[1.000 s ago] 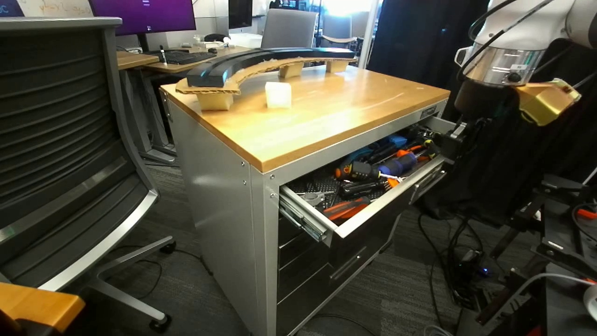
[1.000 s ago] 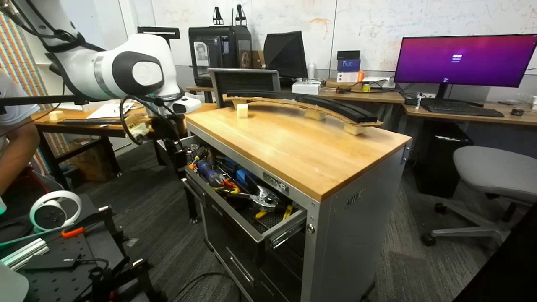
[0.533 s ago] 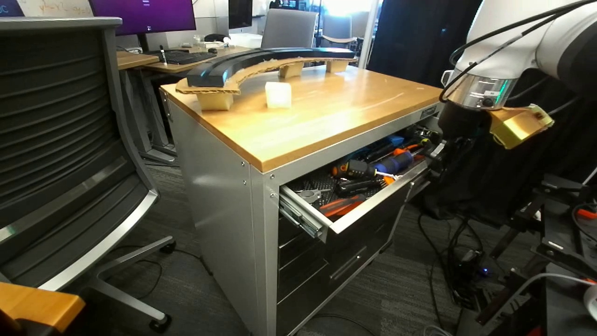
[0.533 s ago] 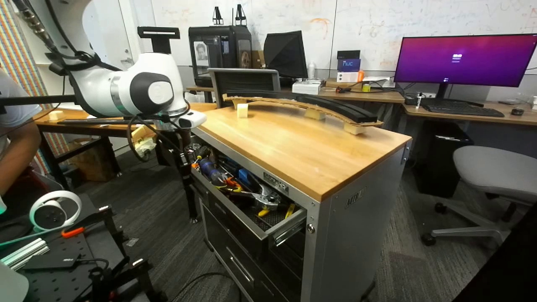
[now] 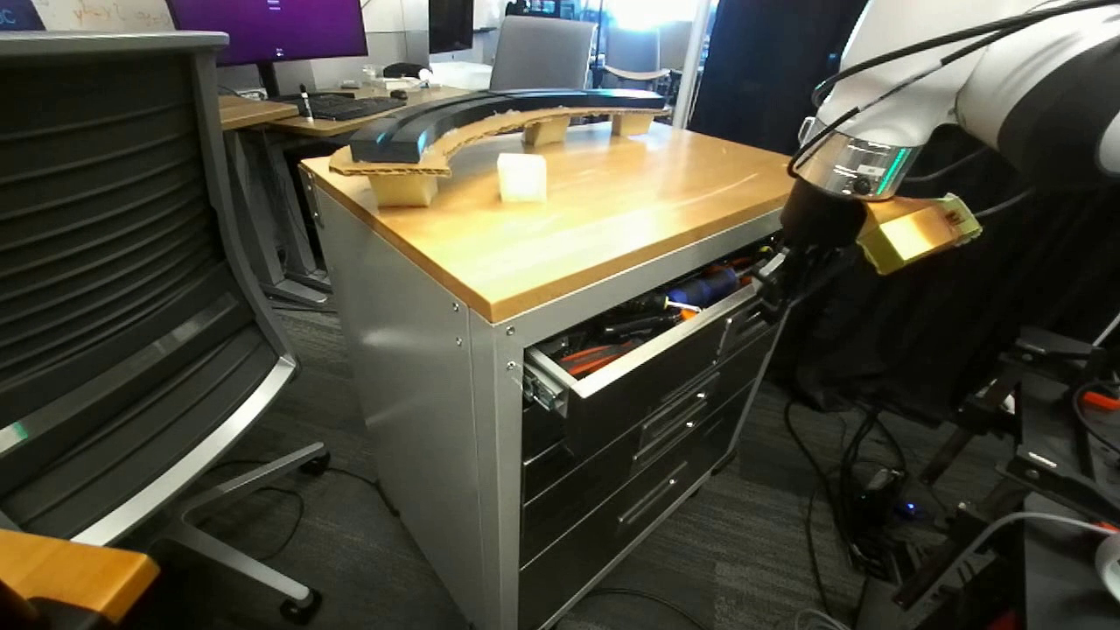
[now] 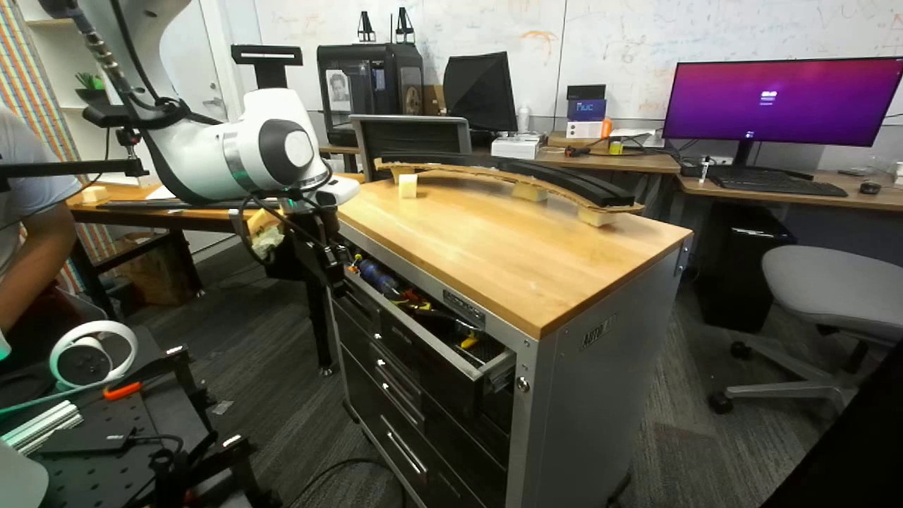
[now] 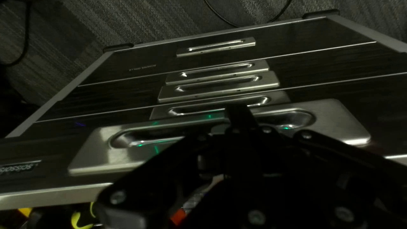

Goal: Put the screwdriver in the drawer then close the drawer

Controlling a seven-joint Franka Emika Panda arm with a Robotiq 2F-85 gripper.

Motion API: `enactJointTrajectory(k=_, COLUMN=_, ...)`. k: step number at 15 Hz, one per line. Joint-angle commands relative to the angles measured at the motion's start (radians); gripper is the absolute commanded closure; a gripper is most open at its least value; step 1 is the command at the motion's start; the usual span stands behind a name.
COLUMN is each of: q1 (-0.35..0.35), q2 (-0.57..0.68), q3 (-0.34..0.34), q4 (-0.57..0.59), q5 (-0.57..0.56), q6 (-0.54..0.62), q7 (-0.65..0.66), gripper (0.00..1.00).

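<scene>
The drawer (image 5: 643, 372) is the top one of the wood-topped cabinet and stands partly open. It also shows in an exterior view (image 6: 430, 346) and in the wrist view (image 7: 337, 119), with its metal handle plate. My gripper (image 5: 770, 284) is at the drawer's front near the handle, also in an exterior view (image 6: 338, 271). In the wrist view the gripper's fingers (image 7: 240, 117) are together in front of the handle plate and look shut, with nothing seen between them. The small dark screwdriver cannot be picked out; it may be hidden among the tools.
Inside the drawer lie a red-orange tool (image 5: 599, 357) and a blue-handled tool (image 5: 707, 287). The wooden top (image 6: 508, 247) bears a black curved piece (image 6: 564, 180) and a pale block (image 6: 408, 186). Lower drawers (image 5: 612, 521) are shut. A black cart (image 6: 106, 437) stands in front.
The drawer has slid inward and is open less far. My gripper has moved with its front toward the cabinet, and the tools inside have moved further under the wooden top.
</scene>
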Motion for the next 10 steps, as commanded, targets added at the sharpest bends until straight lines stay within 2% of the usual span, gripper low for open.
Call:
enactJointTrajectory(k=1, q1=0.057, q2=0.077, q3=-0.049, q4=0.103, q5=-0.081, q6=0.054, q7=0.115, gripper=0.95)
enactJointTrajectory(k=5, q1=0.093, q2=0.136, q3=-0.076, q4=0.161, q5=-0.126, q6=0.109, q7=0.19, gripper=0.95)
enactJointTrajectory(k=10, q1=0.13, q2=0.21, q3=-0.09, q4=0.221, q5=-0.12, q6=0.176, q7=0.234, gripper=0.95)
